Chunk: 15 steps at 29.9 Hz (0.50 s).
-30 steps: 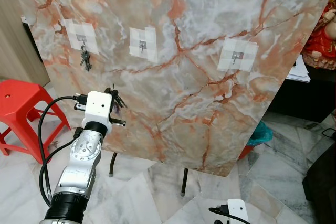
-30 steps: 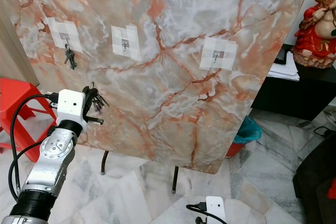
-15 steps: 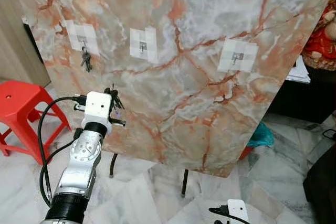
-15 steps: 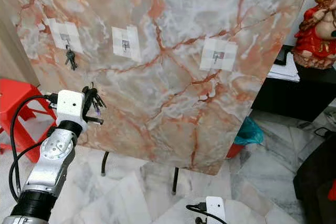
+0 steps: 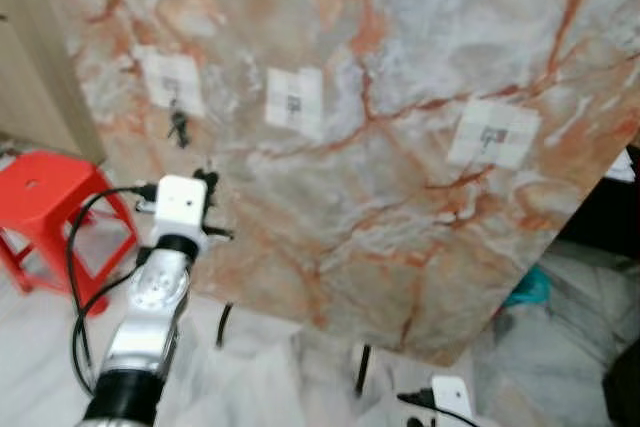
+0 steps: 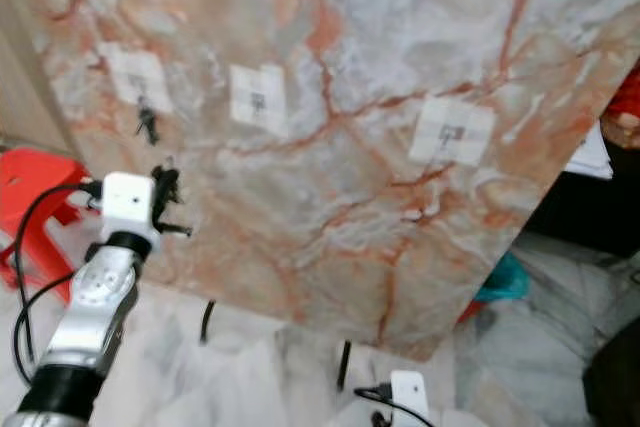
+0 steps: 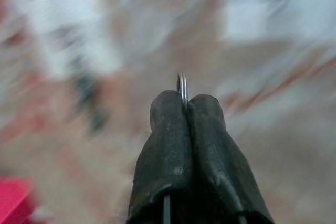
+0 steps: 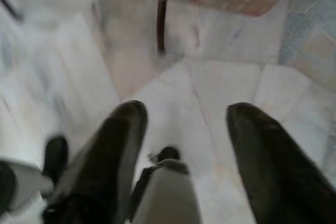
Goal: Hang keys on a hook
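Left gripper [image 7: 184,103]: fingers pressed together, pinching a thin metal key ring [image 7: 182,85] whose loop stands up just past the fingertips; in the head views the gripper is raised in front of the lower left part of the marble board.
Keys [image 6: 165,185]: a dark bunch at the left gripper, beside the white wrist camera block, close to the board face; contact with the board cannot be told.
Right gripper [image 8: 184,129]: hangs low, fingers spread wide apart, nothing between them, marble floor tiles [image 8: 231,82] below.
Marble board [image 5: 400,187]: large pink-veined slab, tilted, standing on thin dark legs.
Hooks: three small hooks on white tape patches across the upper board; the left hook [image 5: 172,87] has another dark set of keys [image 5: 179,128] hanging from it; the middle hook [image 5: 294,102] and the right hook [image 5: 493,134] are bare.
Red stool [image 5: 45,197]: on the floor left of the board.
Sharpness: all views are blurred.
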### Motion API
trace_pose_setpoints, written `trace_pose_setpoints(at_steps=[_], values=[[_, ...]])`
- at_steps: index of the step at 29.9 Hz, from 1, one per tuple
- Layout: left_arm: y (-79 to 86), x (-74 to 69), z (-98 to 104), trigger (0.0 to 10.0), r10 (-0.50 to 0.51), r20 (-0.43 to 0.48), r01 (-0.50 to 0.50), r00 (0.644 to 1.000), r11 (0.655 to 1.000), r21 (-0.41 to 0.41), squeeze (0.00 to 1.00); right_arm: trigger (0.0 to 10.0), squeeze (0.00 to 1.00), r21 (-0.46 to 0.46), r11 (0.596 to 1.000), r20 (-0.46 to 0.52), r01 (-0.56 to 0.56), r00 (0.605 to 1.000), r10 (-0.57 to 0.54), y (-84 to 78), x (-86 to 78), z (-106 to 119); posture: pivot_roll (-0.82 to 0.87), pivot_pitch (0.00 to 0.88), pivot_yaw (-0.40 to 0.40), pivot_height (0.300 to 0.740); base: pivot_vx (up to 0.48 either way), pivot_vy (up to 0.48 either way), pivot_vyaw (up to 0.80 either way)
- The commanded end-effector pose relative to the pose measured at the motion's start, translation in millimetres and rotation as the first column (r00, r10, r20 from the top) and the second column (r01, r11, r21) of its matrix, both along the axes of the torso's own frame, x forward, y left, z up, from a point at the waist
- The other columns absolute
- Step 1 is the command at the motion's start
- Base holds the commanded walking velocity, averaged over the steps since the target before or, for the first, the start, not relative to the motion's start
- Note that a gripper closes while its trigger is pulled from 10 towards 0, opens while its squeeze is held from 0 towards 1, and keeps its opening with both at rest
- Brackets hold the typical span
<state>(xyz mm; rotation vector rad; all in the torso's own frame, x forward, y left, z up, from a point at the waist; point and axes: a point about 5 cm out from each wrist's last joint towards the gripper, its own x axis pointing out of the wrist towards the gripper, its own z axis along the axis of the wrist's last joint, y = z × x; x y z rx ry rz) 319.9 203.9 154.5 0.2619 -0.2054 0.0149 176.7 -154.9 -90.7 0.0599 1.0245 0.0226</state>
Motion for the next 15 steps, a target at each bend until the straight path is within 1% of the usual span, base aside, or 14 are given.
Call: trace_pose_setpoints(at_steps=[1,9,10,13,14,15], values=[[-16.9,2.0,4.9,10.0,-0.049,0.035,0.049,0.998,0.999,0.003,0.00,10.0,0.00,-0.023,0.999,-0.022,0.024,0.999,-0.025,-11.8,-6.4,-2.3,0.13,0.000,-0.080,0.740,0.000,0.000,0.00],[-18.1,0.5,5.0,10.0,-0.045,0.044,0.045,0.998,0.999,0.010,0.00,10.0,0.00,-0.026,0.999,-0.022,0.020,1.000,-0.020,-12.5,-6.0,-2.1,0.13,0.000,-0.084,0.740,0.000,0.000,0.00],[-18.6,-1.3,6.6,10.0,-0.058,0.057,0.058,0.997,0.998,-0.005,0.00,10.0,0.00,-0.026,1.000,-0.022,0.018,1.000,-0.018,-12.7,-5.9,-2.1,0.13,0.000,-0.085,0.740,0.000,0.000,0.00],[-19.1,-2.7,7.8,10.0,-0.069,0.065,0.070,0.996,0.997,-0.013,0.00,10.0,0.00,-0.027,1.000,-0.023,0.017,1.000,-0.017,-13.0,-6.0,-2.0,0.13,0.000,-0.086,0.740,0.000,0.000,0.00],[-19.3,-4.4,8.8,10.0,-0.088,0.067,0.090,0.994,0.996,-0.028,0.00,10.0,0.00,-0.027,1.000,-0.023,0.015,1.000,-0.016,-13.1,-6.0,-2.1,0.13,0.000,-0.087,0.740,0.000,0.000,0.00],[-19.3,-7.5,10.1,10.0,-0.128,0.067,0.132,0.990,0.989,-0.063,0.00,10.0,0.00,-0.028,1.000,-0.024,0.013,1.000,-0.014,-13.3,-6.0,-2.1,0.13,0.000,-0.087,0.740,0.000,0.000,0.00]])
